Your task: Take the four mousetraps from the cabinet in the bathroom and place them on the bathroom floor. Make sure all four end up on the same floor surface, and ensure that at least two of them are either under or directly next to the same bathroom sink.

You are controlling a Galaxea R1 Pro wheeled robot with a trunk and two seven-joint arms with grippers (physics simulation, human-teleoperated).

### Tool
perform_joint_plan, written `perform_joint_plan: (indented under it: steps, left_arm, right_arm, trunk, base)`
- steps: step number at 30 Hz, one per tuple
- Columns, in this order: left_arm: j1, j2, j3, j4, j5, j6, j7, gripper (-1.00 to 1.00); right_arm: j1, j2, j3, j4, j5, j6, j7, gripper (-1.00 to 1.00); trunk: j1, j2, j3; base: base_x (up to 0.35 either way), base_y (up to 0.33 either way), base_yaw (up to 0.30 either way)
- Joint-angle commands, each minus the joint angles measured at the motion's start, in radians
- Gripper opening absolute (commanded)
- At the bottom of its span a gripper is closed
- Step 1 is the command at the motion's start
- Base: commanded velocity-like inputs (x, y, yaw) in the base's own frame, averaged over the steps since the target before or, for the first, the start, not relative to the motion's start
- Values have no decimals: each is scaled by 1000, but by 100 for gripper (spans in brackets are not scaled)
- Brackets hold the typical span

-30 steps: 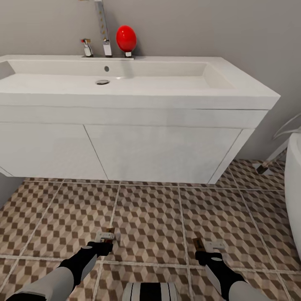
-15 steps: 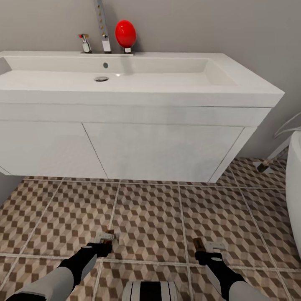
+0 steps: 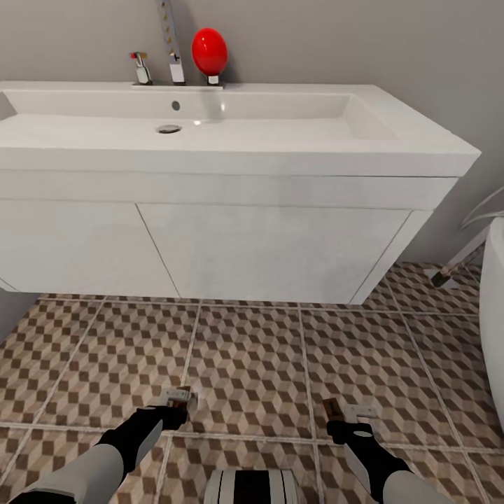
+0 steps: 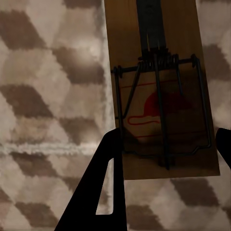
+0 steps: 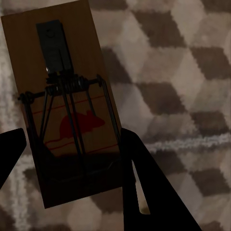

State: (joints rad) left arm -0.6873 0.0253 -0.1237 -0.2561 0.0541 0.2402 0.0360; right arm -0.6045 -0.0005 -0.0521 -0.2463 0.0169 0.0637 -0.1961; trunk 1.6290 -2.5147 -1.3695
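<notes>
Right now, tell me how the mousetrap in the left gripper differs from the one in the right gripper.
The left gripper's mousetrap is in shadow and dark brown; the right gripper's mousetrap lies in shadow and looks darker. In the head view, the left gripper holds its trap close to a grout line, the right gripper does too. Both are wooden boards with wire springs and a red mouse print, clamped above the bathroom floor.

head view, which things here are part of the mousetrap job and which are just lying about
Part of the job:
- mousetrap in left pincer
- mousetrap in right pincer
- left pincer, shut on its trap
- right pincer, shut on its trap
- bathroom floor
- bathroom sink

Just lying about:
- red egg-shaped object
- chrome tap
- bathtub
</notes>
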Motion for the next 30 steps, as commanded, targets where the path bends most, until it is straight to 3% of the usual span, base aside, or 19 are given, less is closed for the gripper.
perform_joint_plan:
  steps: [1,30]
  left_arm:
    - [0,1,-8,-3,6,5,4,-100]
    - [0,10,-7,-5,6,-27,4,-100]
  right_arm:
    - [0,0,-5,-2,2,6,0,-100]
    - [0,-4,2,-2,-4,28,10,-100]
  trunk:
    - [0,0,-1]
    - [0,0,-17]
  base:
    - [0,0,0]
    - [0,0,0]
